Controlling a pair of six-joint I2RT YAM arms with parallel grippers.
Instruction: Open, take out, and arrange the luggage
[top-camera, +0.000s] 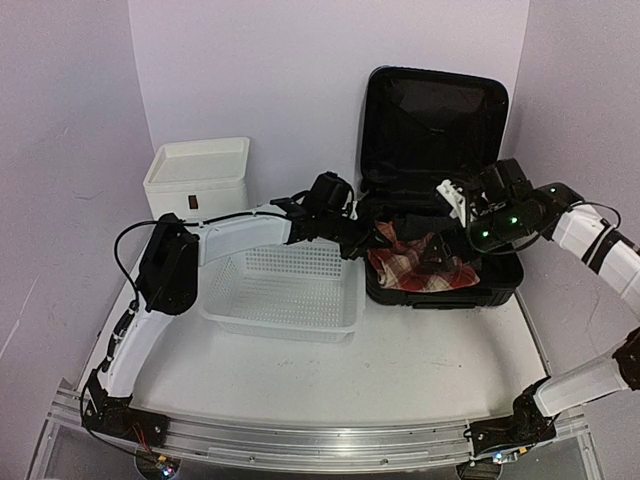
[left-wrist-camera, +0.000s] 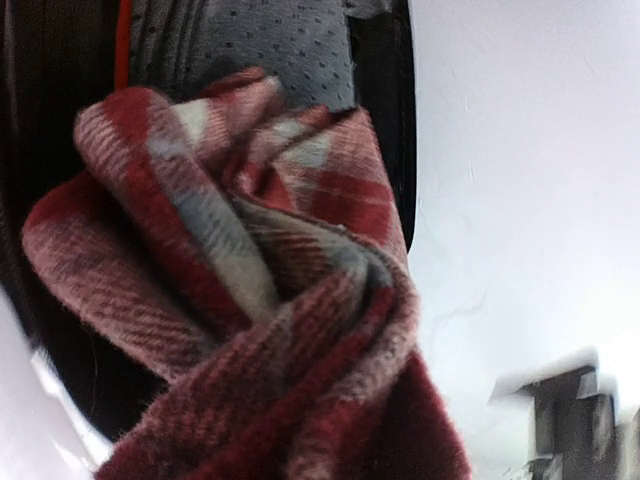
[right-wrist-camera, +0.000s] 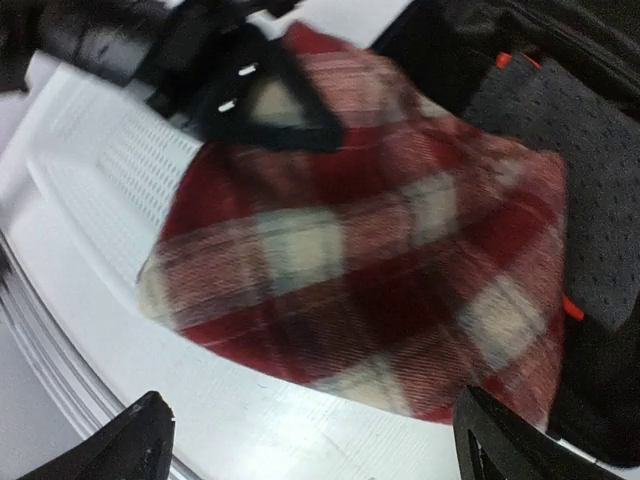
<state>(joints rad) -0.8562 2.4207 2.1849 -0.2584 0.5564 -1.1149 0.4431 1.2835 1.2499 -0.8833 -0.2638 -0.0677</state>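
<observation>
The black luggage (top-camera: 435, 120) stands open at the back right, lid upright. A red plaid cloth (top-camera: 415, 265) lies bunched in its lower half. My left gripper (top-camera: 362, 243) reaches over the case's left rim and is shut on the cloth's edge. In the left wrist view the cloth (left-wrist-camera: 250, 300) fills the left and middle of the frame and hides the fingers. In the right wrist view the left gripper (right-wrist-camera: 262, 100) pinches the cloth (right-wrist-camera: 370, 270) at its top edge. My right gripper (right-wrist-camera: 320, 450) is wide open and empty just above the cloth, and it also shows in the top view (top-camera: 447, 240).
A white perforated basket (top-camera: 285, 290) sits just left of the case, under the left arm. A white drawer box (top-camera: 197, 175) stands at the back left. Dark dotted fabric with orange tabs (right-wrist-camera: 545, 110) lies in the case beside the cloth.
</observation>
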